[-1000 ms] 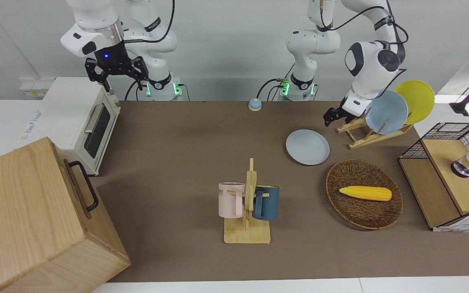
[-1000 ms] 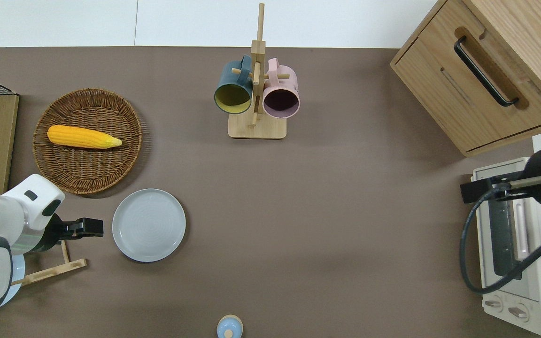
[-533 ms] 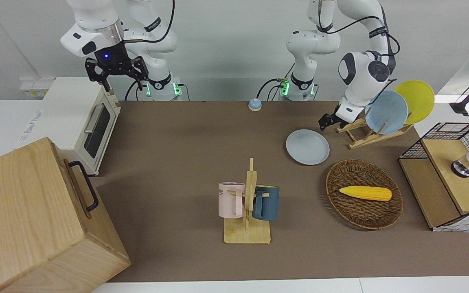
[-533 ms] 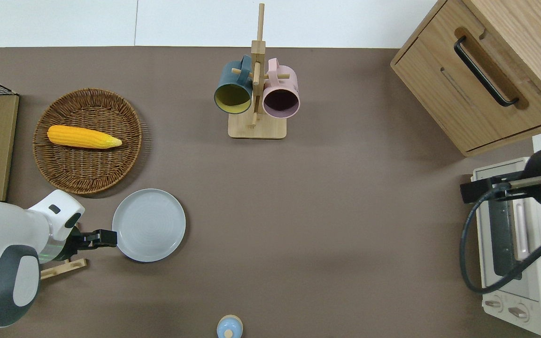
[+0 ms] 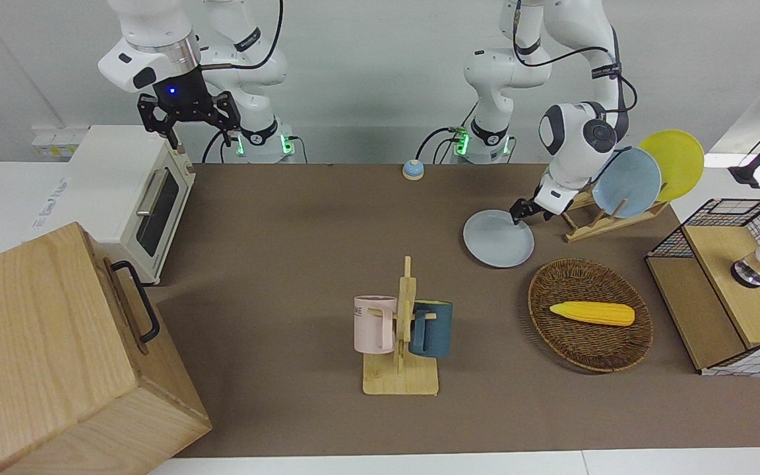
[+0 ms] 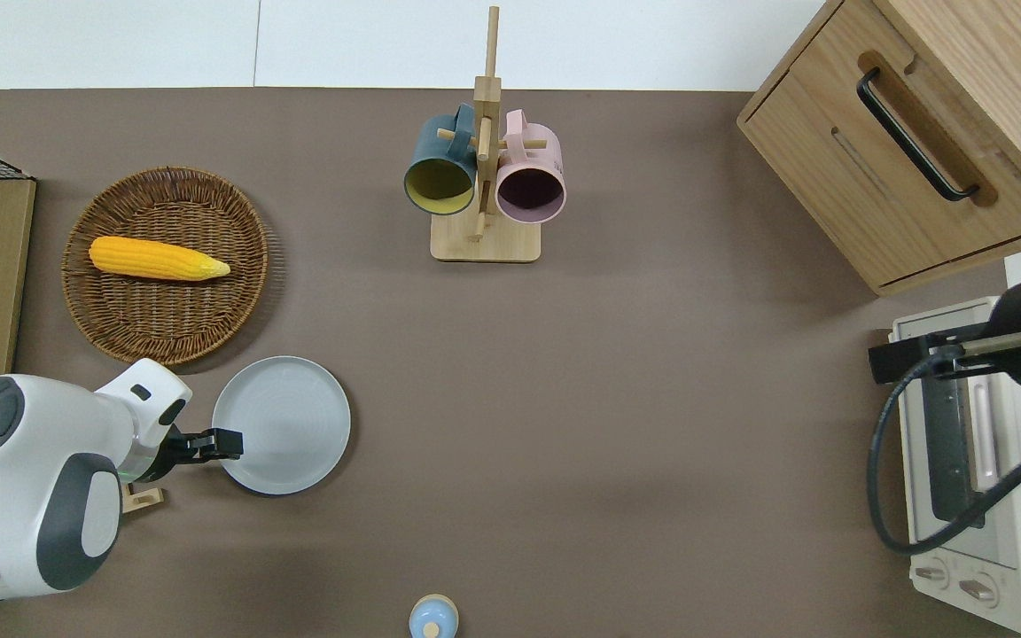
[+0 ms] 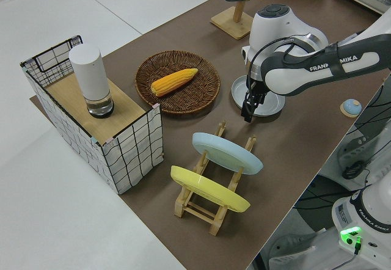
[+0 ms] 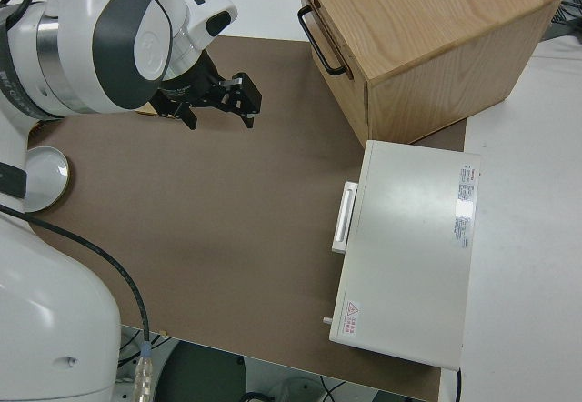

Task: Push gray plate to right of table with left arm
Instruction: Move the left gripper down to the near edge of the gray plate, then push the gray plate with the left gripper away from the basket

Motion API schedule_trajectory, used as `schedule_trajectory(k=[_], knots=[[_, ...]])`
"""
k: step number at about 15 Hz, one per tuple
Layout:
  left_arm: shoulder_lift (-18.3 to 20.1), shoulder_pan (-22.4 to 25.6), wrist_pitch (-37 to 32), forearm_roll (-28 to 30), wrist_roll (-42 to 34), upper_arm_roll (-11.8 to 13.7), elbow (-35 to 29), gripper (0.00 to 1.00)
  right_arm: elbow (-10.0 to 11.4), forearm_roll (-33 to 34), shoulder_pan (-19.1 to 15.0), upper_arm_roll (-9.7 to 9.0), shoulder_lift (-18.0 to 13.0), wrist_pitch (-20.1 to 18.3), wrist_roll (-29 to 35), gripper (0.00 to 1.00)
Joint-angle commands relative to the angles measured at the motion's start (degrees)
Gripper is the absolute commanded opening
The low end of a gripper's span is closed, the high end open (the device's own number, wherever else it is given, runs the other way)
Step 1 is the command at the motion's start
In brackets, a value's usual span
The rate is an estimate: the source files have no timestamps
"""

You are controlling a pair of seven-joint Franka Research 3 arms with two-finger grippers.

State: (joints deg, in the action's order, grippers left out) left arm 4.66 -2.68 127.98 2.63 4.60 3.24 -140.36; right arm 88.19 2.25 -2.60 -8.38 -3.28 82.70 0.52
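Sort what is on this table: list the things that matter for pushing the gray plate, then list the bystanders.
Part of the job:
- gray plate
- left gripper, at the plate's edge toward the left arm's end
- table

Just lying about:
- wicker basket with corn
- mug tree
- plate rack
- toaster oven
- wooden cabinet
- right arm, parked

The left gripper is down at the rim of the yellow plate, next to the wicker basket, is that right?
Not quite: it is at the rim of the gray plate. The overhead view shows the left gripper there, next to the wicker basket.
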Motion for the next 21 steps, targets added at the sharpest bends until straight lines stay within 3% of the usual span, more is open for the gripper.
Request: schedule_trajectory(k=[1,4,6,10,11,21], knots=[[0.4,-0.2,2.6,1.1,-1.9,0.1,-2.1,0.82,0.2,-0.1,-0.4,-0.14,-0.4,-0.1,-1.1,0.996],[-0.4,-0.2,3.1,1.1,-2.2,0.1,-2.1,0.76,0.2,-0.1,-0.4,-0.14,-0.4,-0.1,-1.1,0.996],[-0.5,-0.2,3.1,1.1,-2.2,0.0,-2.1,0.64,0.2,-0.1,-0.4,-0.06,-0.4,-0.1,-1.1,0.996],[-0.6,-0.2,3.1,1.1,-3.1,0.0,-2.1,0.07,0.2,-0.1,-0.4,-0.14,-0.4,-0.1,-1.1,0.996],[-0.6,-0.2,3.2,1.7,-3.2,0.0,-2.1,0.0,0.2,-0.1,-0.4,-0.14,-0.4,-0.1,-1.1,0.996],[-0.7,-0.9,2.4,4.5,-2.1,-0.8,-2.0,0.0,0.2,-0.1,-0.4,-0.06,-0.4,-0.1,-1.1,0.996]])
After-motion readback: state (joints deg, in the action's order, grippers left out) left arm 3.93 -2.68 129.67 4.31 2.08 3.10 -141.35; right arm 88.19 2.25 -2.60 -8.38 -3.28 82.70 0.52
